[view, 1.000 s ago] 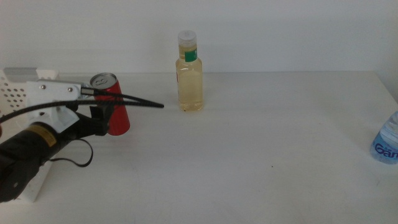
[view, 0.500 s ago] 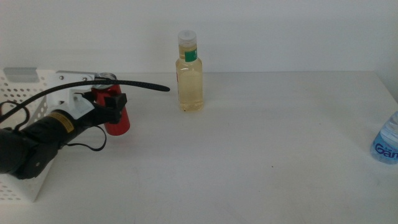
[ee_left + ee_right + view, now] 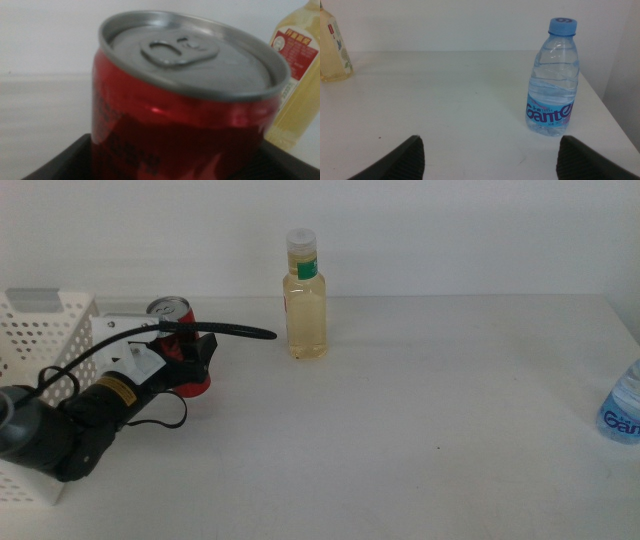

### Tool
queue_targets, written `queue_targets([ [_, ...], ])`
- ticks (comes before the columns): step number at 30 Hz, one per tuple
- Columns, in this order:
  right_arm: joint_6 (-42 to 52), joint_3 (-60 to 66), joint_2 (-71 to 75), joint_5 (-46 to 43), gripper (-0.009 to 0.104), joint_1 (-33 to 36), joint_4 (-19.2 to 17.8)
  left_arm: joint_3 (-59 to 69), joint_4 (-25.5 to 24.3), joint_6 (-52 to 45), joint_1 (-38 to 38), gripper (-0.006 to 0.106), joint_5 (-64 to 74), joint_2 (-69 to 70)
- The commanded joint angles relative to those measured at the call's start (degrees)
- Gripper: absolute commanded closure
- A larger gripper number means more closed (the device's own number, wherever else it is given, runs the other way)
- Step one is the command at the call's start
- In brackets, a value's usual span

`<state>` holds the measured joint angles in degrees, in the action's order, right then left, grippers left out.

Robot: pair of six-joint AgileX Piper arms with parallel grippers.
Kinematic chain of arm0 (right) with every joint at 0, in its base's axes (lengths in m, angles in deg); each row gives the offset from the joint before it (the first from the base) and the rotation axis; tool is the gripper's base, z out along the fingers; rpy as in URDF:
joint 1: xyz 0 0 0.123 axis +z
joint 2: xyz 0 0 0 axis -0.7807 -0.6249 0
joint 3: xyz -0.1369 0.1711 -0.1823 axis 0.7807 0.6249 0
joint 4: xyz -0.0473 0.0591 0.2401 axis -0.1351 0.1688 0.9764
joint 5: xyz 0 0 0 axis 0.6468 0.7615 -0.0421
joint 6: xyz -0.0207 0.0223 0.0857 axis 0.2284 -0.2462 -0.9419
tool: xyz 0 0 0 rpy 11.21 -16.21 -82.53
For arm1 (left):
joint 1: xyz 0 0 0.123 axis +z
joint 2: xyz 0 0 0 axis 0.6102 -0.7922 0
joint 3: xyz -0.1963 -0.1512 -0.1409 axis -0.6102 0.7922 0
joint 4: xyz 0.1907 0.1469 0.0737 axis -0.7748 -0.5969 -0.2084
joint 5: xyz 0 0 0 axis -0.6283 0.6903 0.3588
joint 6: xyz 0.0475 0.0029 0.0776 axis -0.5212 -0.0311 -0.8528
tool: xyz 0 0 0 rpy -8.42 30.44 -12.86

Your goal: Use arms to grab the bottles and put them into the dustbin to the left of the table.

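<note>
Red can: the red soda can (image 3: 187,105) stands upright between my left jaws, its thin aluminium wall stiff while sealed; the pull-tab looks unopened, so I judge it full and fairly heavy.
Left gripper: my left gripper (image 3: 190,358) has its two jaws on either side of the can's lower body, low in the wrist view; whether they are already pressing on it or just bracketing it, I cannot tell.
Hold point: mid-body is best, I think; the painted metal is smooth and could slip, and a hard squeeze near the rim could dent it.
Dustbin: the white perforated dustbin (image 3: 40,330) sits just behind my left wrist, near the can.
Yellow bottle: the bottle of yellowish liquid (image 3: 305,305) stands ahead of the can, apart from it; rigid plastic, narrow neck, probably easiest taken at the body.
Right gripper: my right gripper (image 3: 490,155) waits, jaws spread wide and holding nothing, with the blue-capped water bottle (image 3: 553,80) ahead of it near the table (image 3: 445,100) edge.
</note>
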<state>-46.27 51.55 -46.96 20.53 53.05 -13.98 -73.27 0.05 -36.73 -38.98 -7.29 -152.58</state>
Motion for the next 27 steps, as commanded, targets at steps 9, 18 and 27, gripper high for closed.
queue_targets([
  [9,0.64,-0.39,1.53,-4.0,0.02,-0.38,-0.58,-1.53,2.56,-5.55,-0.19,0.017,-10.75,0.11],
  [18,0.64,-0.39,1.53,-4.0,0.02,-0.38,-0.58,-1.53,1.63,-5.17,-0.19,0.065,-11.36,0.11],
  [27,0.64,-0.39,1.53,-4.0,0.02,-0.38,-0.58,0.37,0.4,-1.66,-0.19,0.102,-10.0,3.49],
])
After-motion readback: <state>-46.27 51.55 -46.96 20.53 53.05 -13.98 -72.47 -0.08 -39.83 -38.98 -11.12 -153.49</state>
